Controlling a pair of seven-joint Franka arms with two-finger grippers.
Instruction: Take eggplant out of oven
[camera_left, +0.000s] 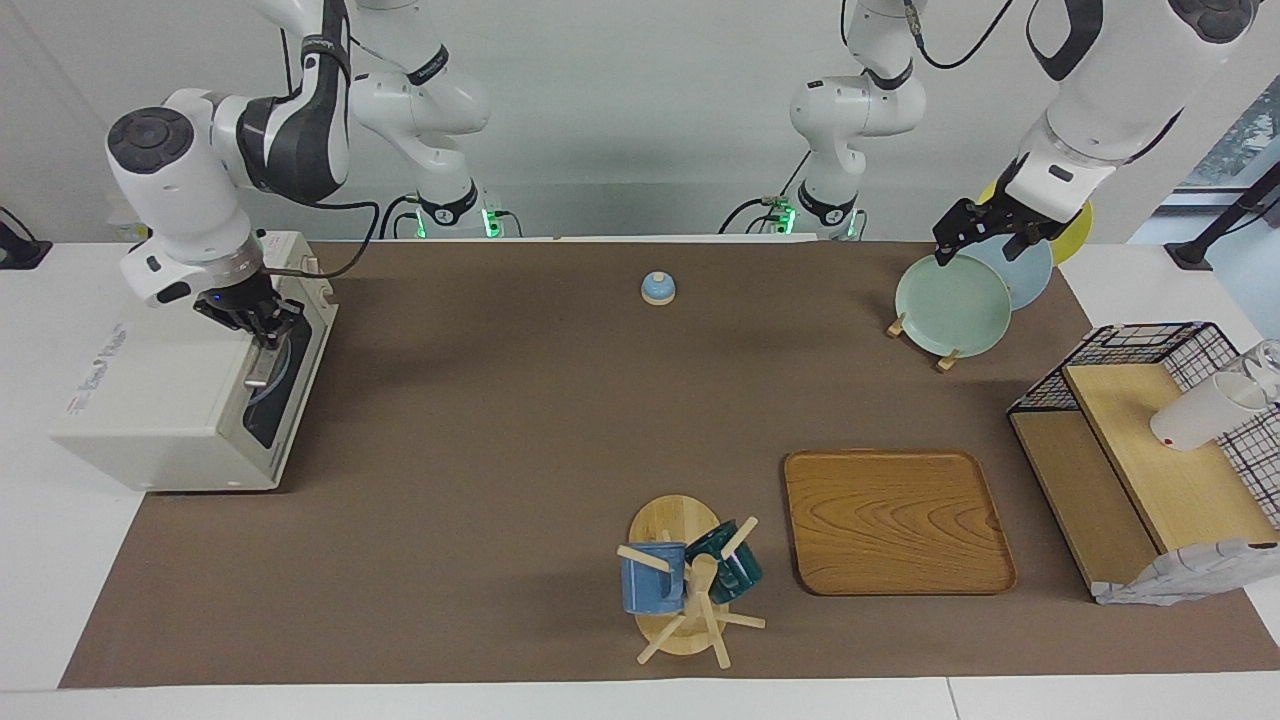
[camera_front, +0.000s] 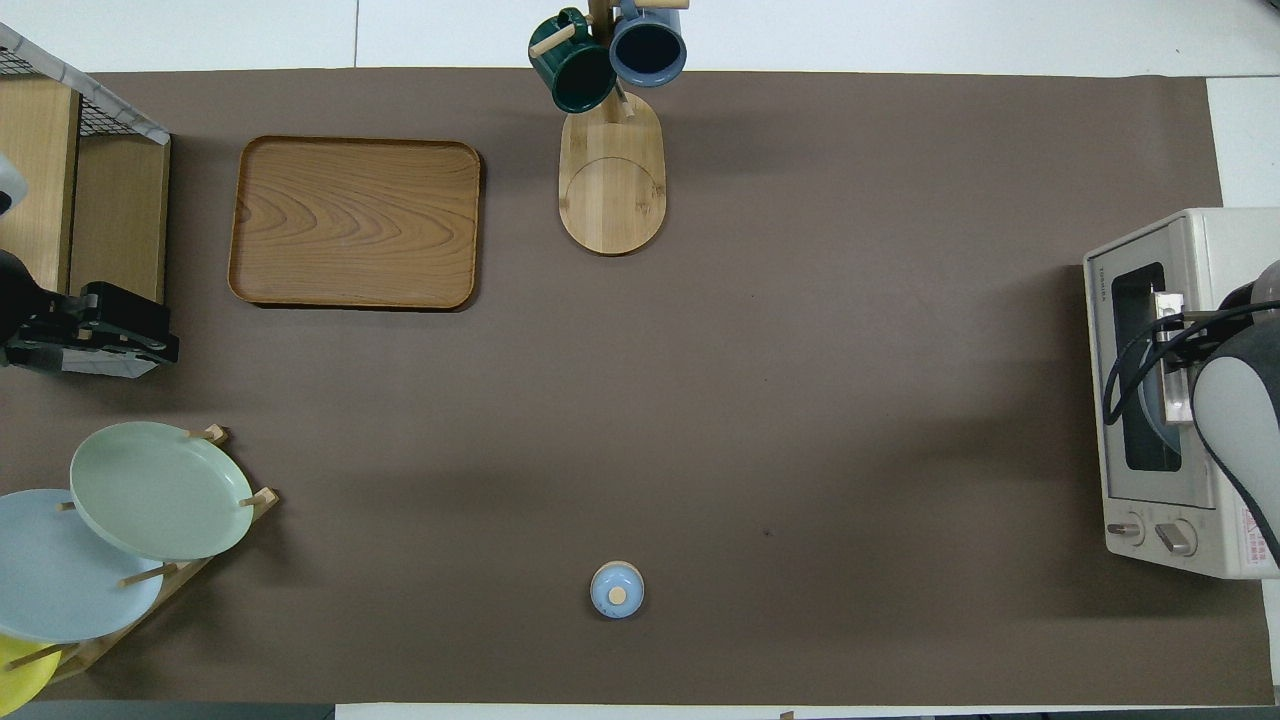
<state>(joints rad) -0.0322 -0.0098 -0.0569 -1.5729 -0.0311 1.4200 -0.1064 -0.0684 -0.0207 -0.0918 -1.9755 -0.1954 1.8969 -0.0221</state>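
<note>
The oven (camera_left: 190, 400) is sitting at the right arm's end of the counter (camera_left: 500, 450), its glass door (camera_front: 1140, 370) closed. The right pincer (camera_left: 262, 325) is clenched shut at the oven's bar handle (camera_left: 262, 362), near its middle, not gripping it. The eggplant isn't showing in either view (presumably inside, hidden by the dark glass, where only a pale round shape is faintly reading).

Step in hand, as I judge it: opening the door. To do it well, the pull should be following the door's hinge arc, out and down toward the counter, not straight out, w/ the wrist rotating along so the pincer isn't slipping off the bar. Going slowly matters bc the oven looks light and could be dragging across the counter. An off-centre pull may be twisting the door, so steady force helps.

The left pincer (camera_left: 985, 232) is waiting, released, over the plate rack (camera_left: 955, 300).
</note>
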